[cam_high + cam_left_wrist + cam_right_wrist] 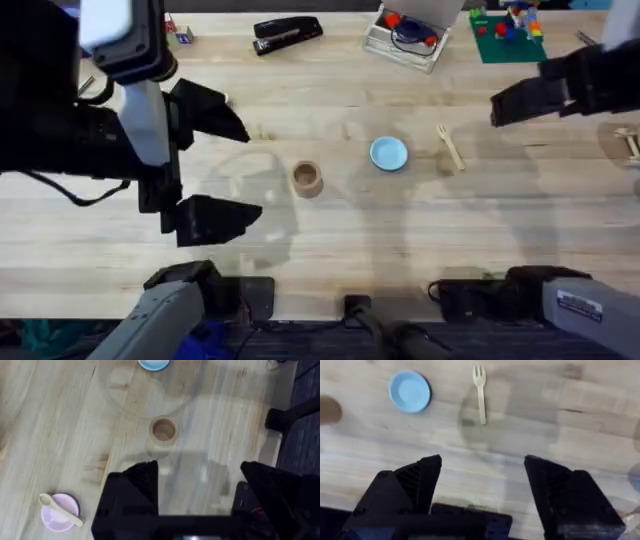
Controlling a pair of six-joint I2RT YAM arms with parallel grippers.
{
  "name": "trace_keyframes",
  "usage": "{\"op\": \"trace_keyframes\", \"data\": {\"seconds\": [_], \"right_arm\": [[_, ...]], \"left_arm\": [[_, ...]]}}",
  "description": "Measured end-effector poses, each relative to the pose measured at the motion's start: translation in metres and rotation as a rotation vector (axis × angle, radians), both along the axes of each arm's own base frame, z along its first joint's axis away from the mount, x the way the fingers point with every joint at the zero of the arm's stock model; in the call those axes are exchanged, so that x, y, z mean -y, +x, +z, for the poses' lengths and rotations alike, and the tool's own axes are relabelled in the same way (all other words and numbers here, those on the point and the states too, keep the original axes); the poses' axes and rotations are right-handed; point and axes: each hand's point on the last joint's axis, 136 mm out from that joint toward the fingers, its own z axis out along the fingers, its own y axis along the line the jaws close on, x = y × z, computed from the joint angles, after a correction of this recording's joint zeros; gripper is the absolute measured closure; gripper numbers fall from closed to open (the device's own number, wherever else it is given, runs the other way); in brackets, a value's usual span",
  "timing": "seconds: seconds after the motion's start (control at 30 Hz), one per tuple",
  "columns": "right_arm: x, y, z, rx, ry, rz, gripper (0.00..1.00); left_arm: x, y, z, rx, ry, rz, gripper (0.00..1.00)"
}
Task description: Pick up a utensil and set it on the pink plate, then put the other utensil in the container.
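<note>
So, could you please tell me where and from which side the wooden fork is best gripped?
Probably at the middle of the handle, coming straight down from above. The wooden fork lies flat on the table, so only a top-down approach gets fingers on both of its long edges. The handle is straight and thin; the tines are short and splayed. The right end effector hangs open nearby, and the blue plate lies clear of it.
</note>
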Motion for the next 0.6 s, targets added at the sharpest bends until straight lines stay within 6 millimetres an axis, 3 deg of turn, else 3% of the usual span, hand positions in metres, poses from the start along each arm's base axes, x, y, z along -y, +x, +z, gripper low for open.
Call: {"op": "trace_keyframes", "data": {"seconds": [0.23,0.6], "right_arm": [[0.000,0.015,-0.034,-0.125,-0.004,0.026,0.006],[0.000,0.042,-0.113,-0.186,-0.007,0.049,0.005]], "left_arm": [[0.000,0.000,0.000,0.000,0.000,0.000,0.007],[0.000,0.000,0.000,0.000,0.000,0.000,0.007]]}}
